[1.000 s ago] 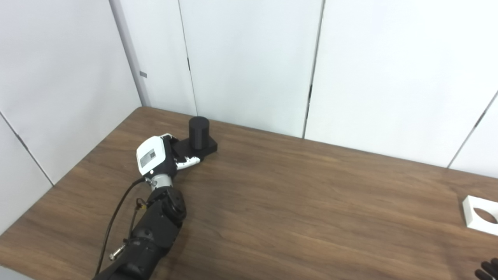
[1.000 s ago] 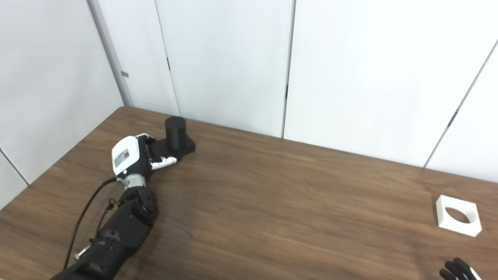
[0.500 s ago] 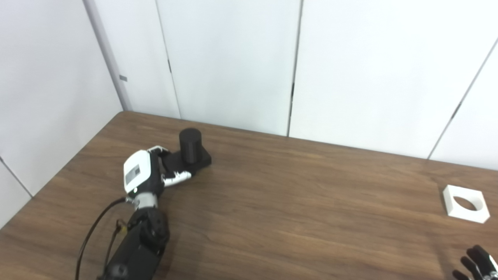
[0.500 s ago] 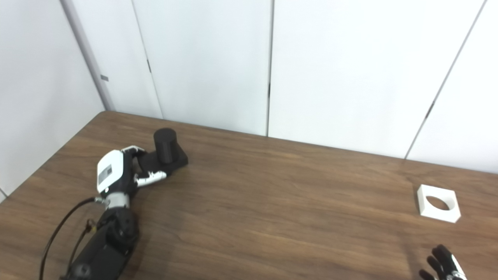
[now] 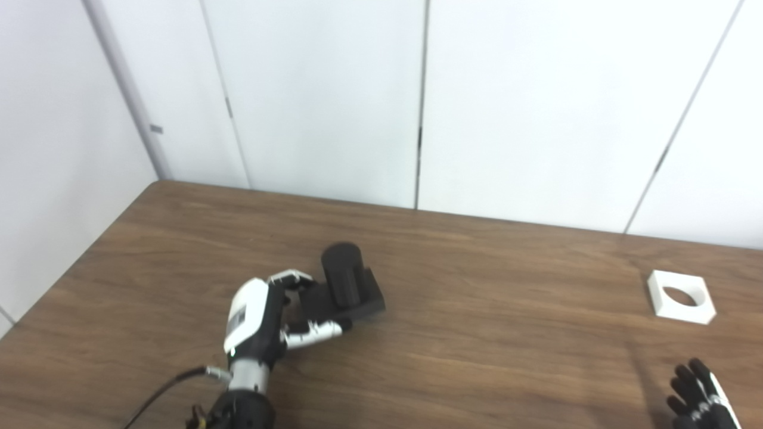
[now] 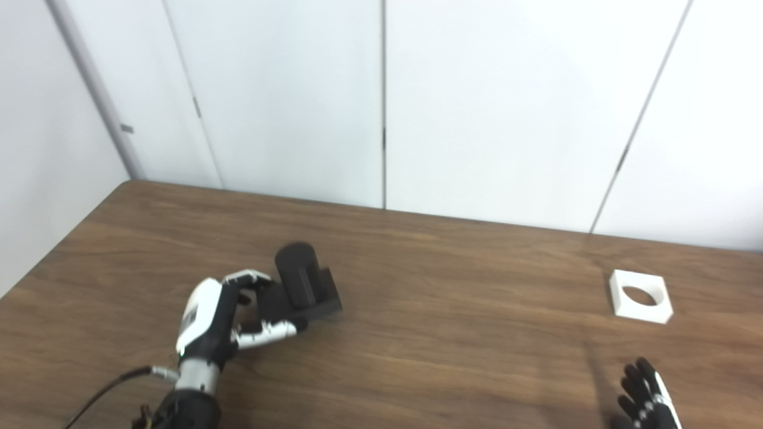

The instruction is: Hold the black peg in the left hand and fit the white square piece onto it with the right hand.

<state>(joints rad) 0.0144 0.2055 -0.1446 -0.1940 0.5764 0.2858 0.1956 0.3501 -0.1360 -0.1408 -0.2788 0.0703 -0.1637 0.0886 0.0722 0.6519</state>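
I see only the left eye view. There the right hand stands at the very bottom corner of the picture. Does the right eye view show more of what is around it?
Observer: Yes. In the right eye view the right hand sits further in from the picture's side, so bare table shows on its outer side too. The hand is open and holds nothing.
Operator: And the white square piece, is it also near the side of that picture?
Observer: Less so. There the white square piece lies flat with a wider strip of table to its right, and it is apart from the right hand.
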